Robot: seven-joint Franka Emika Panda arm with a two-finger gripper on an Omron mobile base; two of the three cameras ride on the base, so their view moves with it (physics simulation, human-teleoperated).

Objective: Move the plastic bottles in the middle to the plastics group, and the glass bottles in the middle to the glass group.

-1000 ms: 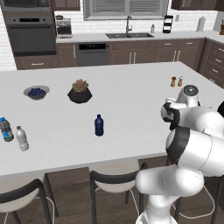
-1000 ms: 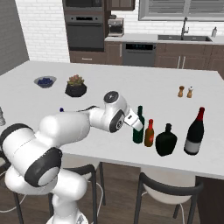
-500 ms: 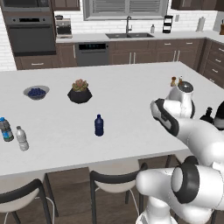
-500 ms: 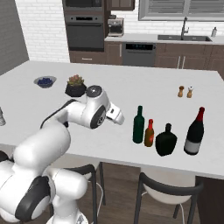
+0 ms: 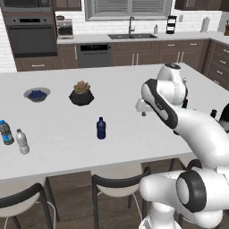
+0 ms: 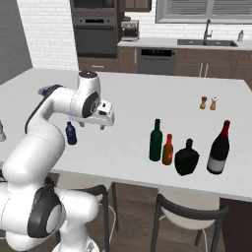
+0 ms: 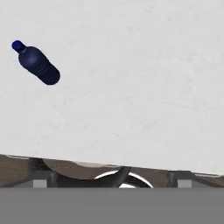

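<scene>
Gripper (image 6: 105, 121) hangs above the white island counter (image 5: 120, 89), jaws spread apart, nothing between them, clear of every bottle.

Near edge of the counter: dark blue bottle (image 5: 101, 128) stands upright in the middle, alone, to the left of the gripper in the left base view; also seen at (image 6: 71, 134) and (image 7: 36, 64). In the hand view it sits upper left, well apart from the finger tips (image 7: 40, 183).

Near left: two clear water bottles, one with a blue label (image 5: 5, 132) and one plainer with a grey cap (image 5: 22, 142), just beside each other, both upright, well apart from the blue bottle.

Near right, in a row in the right base view: green bottle (image 6: 156, 141), amber bottle with red neck (image 6: 168, 150) just beside it, squat black bottle (image 6: 186, 158) next, then a tall dark bottle with red top (image 6: 219, 148) at the right end. All upright. Whether green and amber touch, cannot tell.

Farther back: bowl of blue fruit (image 5: 36, 94) and a dark pot with a plant (image 5: 81, 94) on the left half, salt and pepper shakers (image 6: 208, 103) on the right.

Beyond the island: oven (image 5: 30, 35), sink (image 5: 129, 36).
</scene>
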